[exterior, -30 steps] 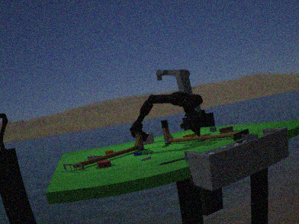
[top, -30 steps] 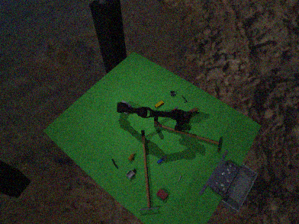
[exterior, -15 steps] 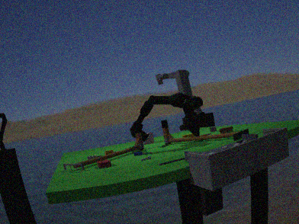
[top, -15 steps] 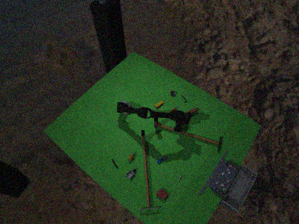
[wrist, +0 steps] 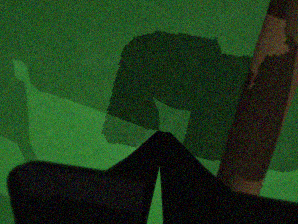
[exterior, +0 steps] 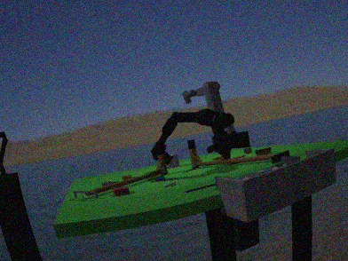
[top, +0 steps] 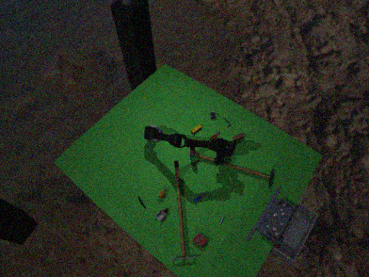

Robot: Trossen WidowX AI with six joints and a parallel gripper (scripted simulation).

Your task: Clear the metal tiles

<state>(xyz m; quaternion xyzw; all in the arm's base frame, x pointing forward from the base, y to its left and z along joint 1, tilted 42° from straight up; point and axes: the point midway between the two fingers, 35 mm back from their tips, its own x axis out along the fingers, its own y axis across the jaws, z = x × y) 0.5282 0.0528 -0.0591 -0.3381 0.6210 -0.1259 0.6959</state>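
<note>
The long scraper (top: 247, 171) (exterior: 253, 157) (wrist: 257, 130) lies on the green table, its wooden handle leading to a dark crosswise blade near the bench plate. My gripper (top: 217, 161) (exterior: 226, 156) (wrist: 162, 138) is shut and empty; in the wrist view its fingertips are beside the handle, which runs along the right, not between them. The grey bench plate (top: 267, 231) is at the table edge and carries several small pale tiles (top: 278, 219). The catch box (top: 296, 231) (exterior: 288, 184) adjoins its outer end; tiles inside cannot be made out.
A second long wooden tool (top: 181, 217) (exterior: 129, 181) with a grey, open-looking head lies at the other side. On the green table (top: 108, 155) also lie a yellow block (top: 197, 128), a red block (top: 200, 240) (exterior: 121, 191), a blue piece (top: 198, 200) and several other small things.
</note>
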